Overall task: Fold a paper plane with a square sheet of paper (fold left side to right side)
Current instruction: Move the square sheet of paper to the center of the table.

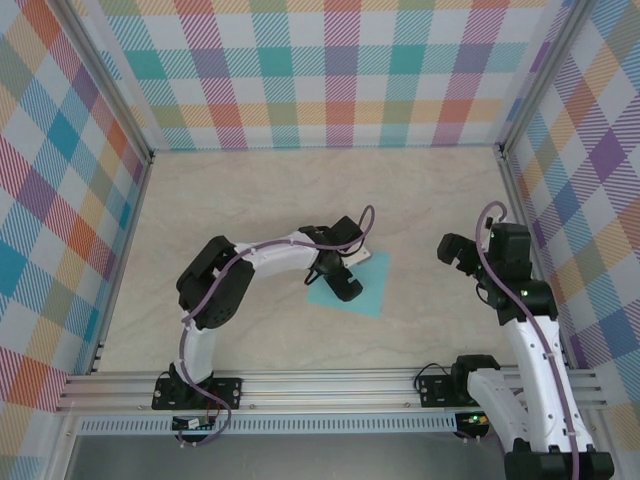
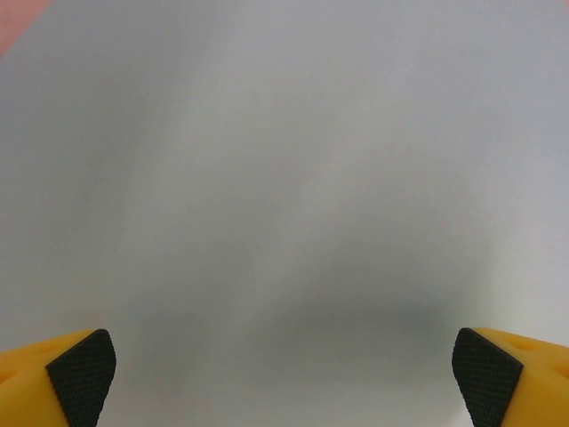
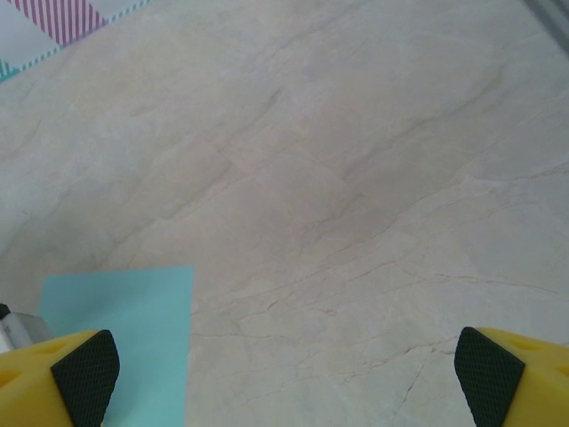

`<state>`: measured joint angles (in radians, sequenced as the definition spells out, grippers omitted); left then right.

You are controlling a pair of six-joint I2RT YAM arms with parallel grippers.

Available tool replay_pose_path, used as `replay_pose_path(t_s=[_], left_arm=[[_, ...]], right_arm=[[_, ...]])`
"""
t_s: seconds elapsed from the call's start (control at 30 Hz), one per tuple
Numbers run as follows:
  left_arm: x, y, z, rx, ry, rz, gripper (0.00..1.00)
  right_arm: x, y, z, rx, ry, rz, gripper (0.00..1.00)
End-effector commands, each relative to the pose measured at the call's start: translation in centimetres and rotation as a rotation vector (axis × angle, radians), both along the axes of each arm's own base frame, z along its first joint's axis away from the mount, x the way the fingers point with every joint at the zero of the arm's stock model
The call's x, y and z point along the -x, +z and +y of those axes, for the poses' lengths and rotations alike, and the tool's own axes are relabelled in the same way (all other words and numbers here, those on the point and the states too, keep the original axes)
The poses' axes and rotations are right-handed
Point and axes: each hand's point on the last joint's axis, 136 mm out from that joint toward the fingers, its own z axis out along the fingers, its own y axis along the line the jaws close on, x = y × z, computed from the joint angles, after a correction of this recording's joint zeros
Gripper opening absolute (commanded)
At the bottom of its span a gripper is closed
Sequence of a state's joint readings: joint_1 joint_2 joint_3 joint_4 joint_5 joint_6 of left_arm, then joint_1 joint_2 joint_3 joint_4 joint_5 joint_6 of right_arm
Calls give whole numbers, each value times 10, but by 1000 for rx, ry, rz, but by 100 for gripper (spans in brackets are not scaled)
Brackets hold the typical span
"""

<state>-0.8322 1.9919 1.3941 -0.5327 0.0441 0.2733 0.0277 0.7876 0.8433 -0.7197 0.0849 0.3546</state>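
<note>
**Now: both my jaws open, left one over the sheet**

Seen from the top camera, the turquoise sheet of paper lies flat on the pale marbled table, a little toward 4 o'clock from the middle of the floor and turned so that its corners point roughly at 2, 5, 8 and 11. My left arm bends in from 8 o'clock, and my left gripper stands over the sheet's 9 o'clock half, covering that part. I cannot tell from here whether it touches the paper. My right gripper hangs off at 3 o'clock from the sheet, clear of it, above bare table. Checked walls close the table in on three sides.

From my left wrist, a smooth, blurred, pale grey-blue surface lies very close to the lens, too soft to make out an edge or a crease. My left gripper is spread wide, one black pad at 8 o'clock and the other at 4 o'clock, with nothing between them.

From my right wrist, my right gripper is likewise spread wide, holding nothing. A corner of the sheet of paper shows at 8 o'clock, flat on the table, just beside my 8 o'clock pad. A strip of checked wall sits at 11 o'clock.
</note>
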Motion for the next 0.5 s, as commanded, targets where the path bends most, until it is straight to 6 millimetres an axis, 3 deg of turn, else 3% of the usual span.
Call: replay_pose_path(t_s=[0.0, 0.07, 0.23, 0.47], left_arm=[[1, 59, -2, 149, 59, -39, 100], [1, 73, 1, 215, 119, -41, 100], [7, 81, 19, 354, 320, 22, 100], [25, 57, 22, 399, 446, 200, 100]], right_arm=[[-7, -16, 25, -86, 109, 68, 100], [-13, -33, 39, -134, 151, 123, 100], [-30, -73, 71, -107, 229, 239, 100], [-63, -108, 108, -42, 292, 320, 100]])
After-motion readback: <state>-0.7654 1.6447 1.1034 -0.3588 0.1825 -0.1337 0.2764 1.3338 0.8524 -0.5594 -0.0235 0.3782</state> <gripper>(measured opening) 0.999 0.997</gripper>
